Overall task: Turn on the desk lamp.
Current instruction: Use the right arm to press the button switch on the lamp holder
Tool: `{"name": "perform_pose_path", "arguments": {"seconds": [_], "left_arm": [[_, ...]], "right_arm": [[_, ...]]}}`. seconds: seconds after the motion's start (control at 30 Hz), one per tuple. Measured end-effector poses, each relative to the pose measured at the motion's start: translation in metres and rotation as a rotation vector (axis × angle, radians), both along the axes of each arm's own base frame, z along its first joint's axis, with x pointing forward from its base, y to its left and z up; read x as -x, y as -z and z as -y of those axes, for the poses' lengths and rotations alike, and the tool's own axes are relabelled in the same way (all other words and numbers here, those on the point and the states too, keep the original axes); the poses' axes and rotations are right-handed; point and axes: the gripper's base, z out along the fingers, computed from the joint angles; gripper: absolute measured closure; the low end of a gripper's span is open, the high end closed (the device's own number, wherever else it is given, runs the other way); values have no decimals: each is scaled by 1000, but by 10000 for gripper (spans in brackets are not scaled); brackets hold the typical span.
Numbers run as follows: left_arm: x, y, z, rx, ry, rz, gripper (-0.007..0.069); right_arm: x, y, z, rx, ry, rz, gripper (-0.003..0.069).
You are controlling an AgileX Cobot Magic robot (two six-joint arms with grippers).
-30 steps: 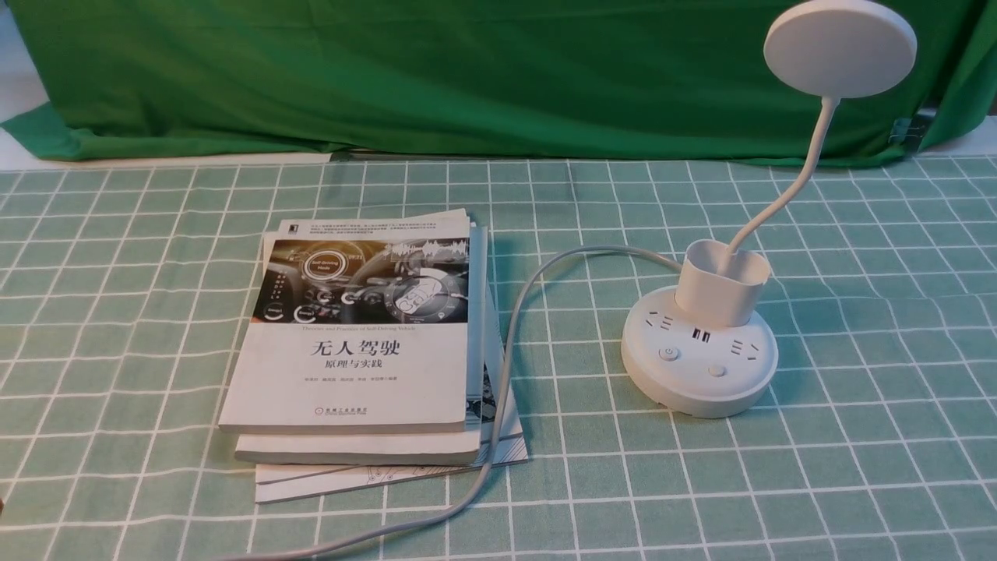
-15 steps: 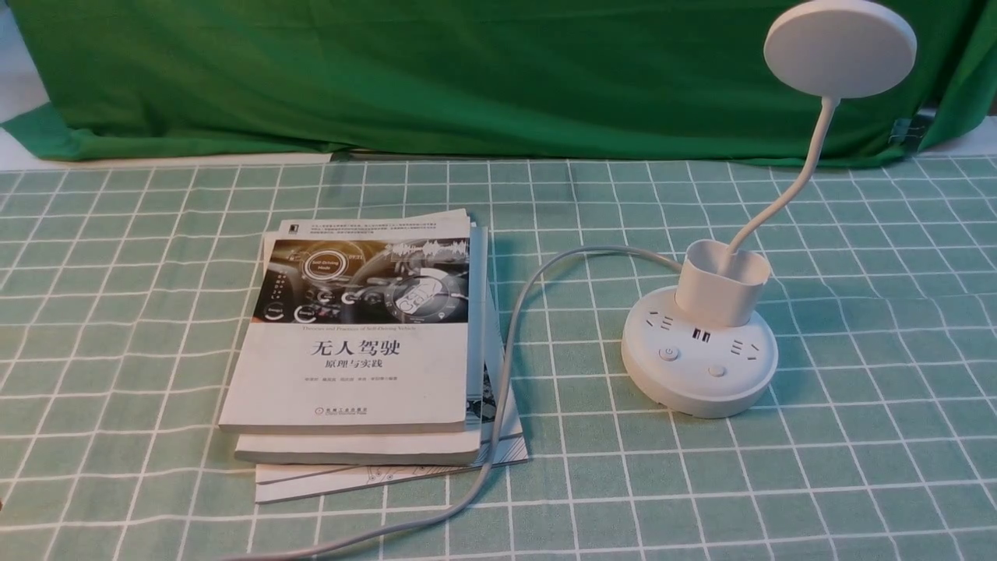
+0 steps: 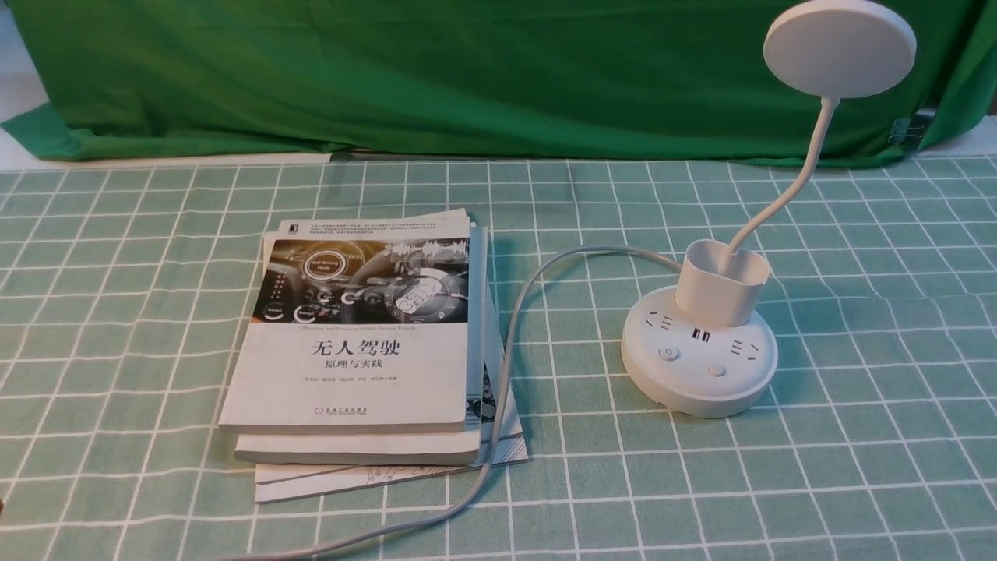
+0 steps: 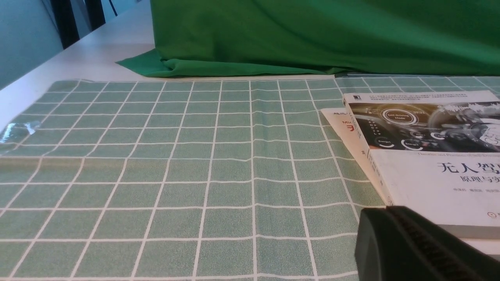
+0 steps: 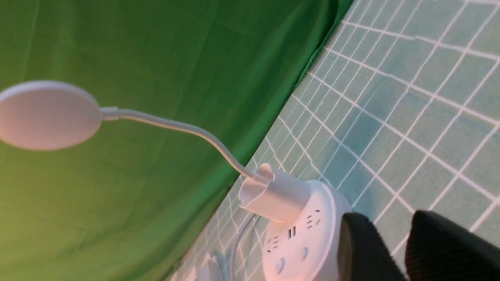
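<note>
At the far left, our left end effector (image 4: 410, 238) shows only as its dark ribbed fingers in its wrist view, low over the checked cloth (image 3: 117, 312) that covers the surface and just beside the near corner of the books (image 3: 358, 343); the end effector stands shut and has hold of nothing. The books lie flat in a loose stack left of centre, the top cover facing up. Just right of them a grey cord (image 3: 506, 366) curves from the near edge, touches the stack's lower right corner, and bends back and right behind the lamp (image 3: 720, 284). The lamp stands upright on the right half of the surface, well apart from the books, its round base (image 3: 699, 389) flat on the cloth with two buttons (image 3: 668, 354) on the near top face. A cup-shaped holder rises from the base, and a thin neck (image 3: 794, 179) bends up and right to the disc head (image 3: 840, 47) before the green backdrop (image 3: 467, 70). In the right wrist view our right end effector (image 5: 390, 230) is still well away from the base, its two dark fingers parted, nothing between them and gripping nothing
</note>
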Motion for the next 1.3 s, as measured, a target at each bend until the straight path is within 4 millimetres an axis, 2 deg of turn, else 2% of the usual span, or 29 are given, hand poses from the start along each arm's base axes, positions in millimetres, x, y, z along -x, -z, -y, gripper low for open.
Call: {"name": "perform_pose_path", "arguments": {"seconds": [0.07,0.13,0.17,0.2,0.27,0.37,0.47,0.5,0.57,0.6,0.63,0.67,0.73,0.97,1.07,1.27,1.3], "left_arm": [[0,0,0,0,0,0,603],[0,0,0,0,0,0,603],[0,0,0,0,0,0,603],[0,0,0,0,0,0,603],[0,0,0,-1,0,0,603],[0,0,0,-1,0,0,603],[0,0,0,-1,0,0,603],[0,0,0,-1,0,0,603],[0,0,0,-1,0,0,603],[0,0,0,-1,0,0,603],[0,0,0,-1,0,0,603],[0,0,0,-1,0,0,603],[0,0,0,-1,0,0,603],[0,0,0,-3,0,0,603],[0,0,0,-3,0,0,603],[0,0,0,-4,0,0,603],[0,0,0,-4,0,0,603]], "right_arm": [[0,-6,-2,62,-30,48,421],[2,-23,-4,169,-71,103,440],[4,-40,-5,261,-99,141,466],[5,-43,-5,279,-105,143,478],[5,-79,-8,498,-174,157,570],[-7,-117,-15,750,-308,53,626],[-21,-134,-23,880,-423,-57,629],[-33,-143,-30,953,-504,-124,629],[-50,-147,-41,1027,-606,-211,629],[-59,-146,-48,1057,-654,-250,629],[-59,-146,-47,1058,-656,-254,629],[-74,-141,-59,1108,-734,-310,629],[-88,-131,-69,1147,-801,-366,629],[-135,-82,-96,1209,-948,-573,629],[-149,-71,-104,1221,-979,-616,630],[-194,-53,-128,1251,-1023,-646,631],[-195,-53,-128,1252,-1024,-645,631]]}}
